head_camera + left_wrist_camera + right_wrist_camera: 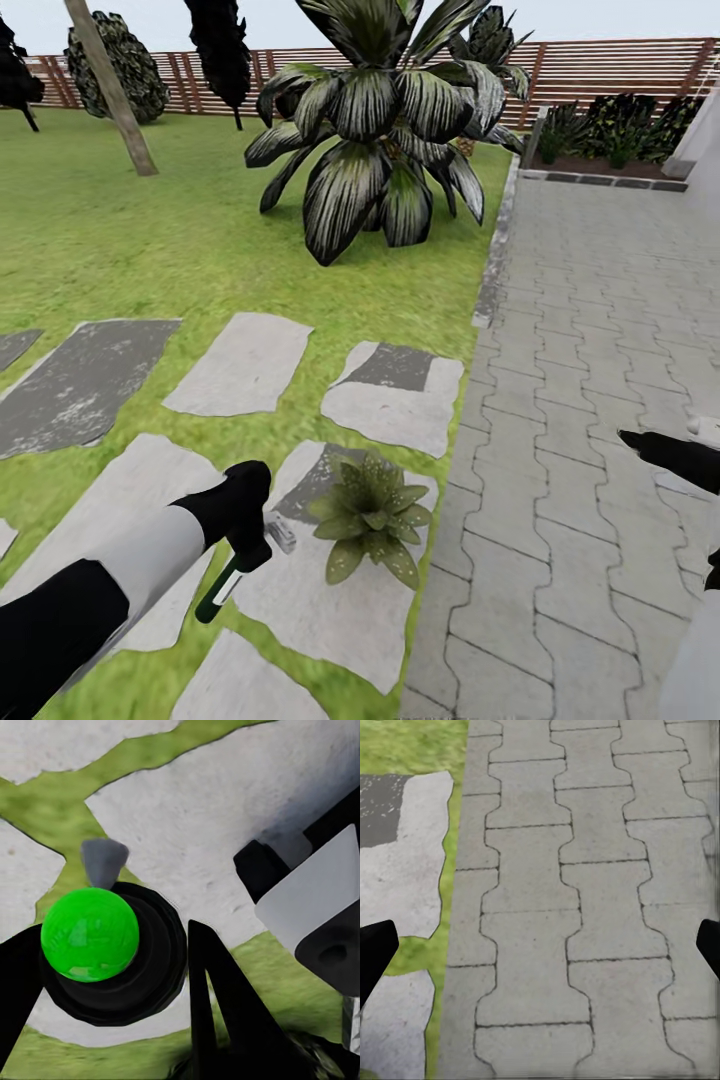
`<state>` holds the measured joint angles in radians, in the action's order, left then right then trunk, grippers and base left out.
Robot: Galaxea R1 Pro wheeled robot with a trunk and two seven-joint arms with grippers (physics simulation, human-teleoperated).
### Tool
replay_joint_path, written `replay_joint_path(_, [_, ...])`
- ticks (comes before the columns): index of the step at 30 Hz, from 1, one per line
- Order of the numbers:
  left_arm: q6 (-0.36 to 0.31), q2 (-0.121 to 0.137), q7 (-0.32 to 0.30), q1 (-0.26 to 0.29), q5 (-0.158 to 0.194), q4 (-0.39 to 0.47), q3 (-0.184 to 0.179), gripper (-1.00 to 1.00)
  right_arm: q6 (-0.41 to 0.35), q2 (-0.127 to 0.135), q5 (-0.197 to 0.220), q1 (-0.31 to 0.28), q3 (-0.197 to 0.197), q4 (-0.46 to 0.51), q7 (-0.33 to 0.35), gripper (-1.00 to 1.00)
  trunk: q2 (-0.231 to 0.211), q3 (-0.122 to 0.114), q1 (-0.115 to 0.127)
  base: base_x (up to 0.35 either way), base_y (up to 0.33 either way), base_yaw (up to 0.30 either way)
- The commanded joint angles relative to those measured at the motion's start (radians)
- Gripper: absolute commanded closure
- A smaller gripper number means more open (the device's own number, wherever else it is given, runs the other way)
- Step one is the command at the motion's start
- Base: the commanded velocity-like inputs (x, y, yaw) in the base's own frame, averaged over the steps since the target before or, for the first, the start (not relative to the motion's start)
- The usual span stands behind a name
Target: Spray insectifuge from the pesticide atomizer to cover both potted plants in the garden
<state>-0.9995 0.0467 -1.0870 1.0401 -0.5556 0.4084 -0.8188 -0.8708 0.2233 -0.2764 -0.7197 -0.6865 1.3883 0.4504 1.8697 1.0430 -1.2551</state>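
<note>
Green lawn garden (150,250) with grey irregular stepping stones (240,365), grey paving beside.
Small light-green leafy rosette plant (372,515) on lawn edge; landmark.
Left pincer (245,535), just left of rosette, clamped on slim dark green atomizer bottle (225,585), whitish trigger head toward rosette.
Right pincer (540,945) over paving right of rosette, jaws wide, empty.
Step, judged: spraying first plant. Next: keep nozzle aimed at leaves, cover fully, then find second plant.

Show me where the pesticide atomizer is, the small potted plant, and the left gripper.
pesticide atomizer (222,590): head view, on its dark green body below the gripper.
potted plant (372,517): head view, on the middle of its leaf rosette.
left gripper (243,510): head view, where it closes around the bottle's neck.
</note>
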Motion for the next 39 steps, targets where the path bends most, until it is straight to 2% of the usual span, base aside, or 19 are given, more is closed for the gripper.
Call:
replay_joint_path(1, [-0.005, 0.001, -0.01, 0.0, -0.009, 0.003, -0.002, 1.0, -0.004, 0.0, -0.01, -0.001, -0.001, 0.001, 0.01, -1.0, 0.0, 0.001, 0.0, 0.0, 0.3, -0.269])
replay_joint_path(16, [-0.005, -0.001, -0.01, 0.0, -0.009, 0.004, -0.002, 1.0, -0.003, 0.0, -0.01, -0.001, -0.001, 0.001, 0.01, -1.0, 0.0, 0.001, 0.0, 0.0, 0.233, -0.266])
replay_joint_path(24, [-0.005, -0.001, -0.009, 0.001, -0.009, 0.004, -0.002, 1.0, -0.003, 0.001, -0.01, -0.001, -0.001, 0.001, 0.01, -1.0, 0.0, 0.001, 0.0, 0.0, 0.071, -0.04])
replay_joint_path(31, [-0.005, -0.001, -0.01, 0.001, -0.009, 0.004, -0.002, 1.0, -0.003, 0.001, -0.01, -0.001, -0.001, 0.001, 0.01, -1.0, 0.0, 0.001, 0.0, 0.0, 0.015, -0.225])
replay_joint_path(39, [-0.005, 0.001, -0.01, 0.0, -0.009, 0.004, -0.002, 1.0, -0.003, 0.001, -0.01, -0.001, -0.002, 0.001, 0.01, -1.0, 0.0, 0.001, 0.0, 0.0, 0.242, -0.096])
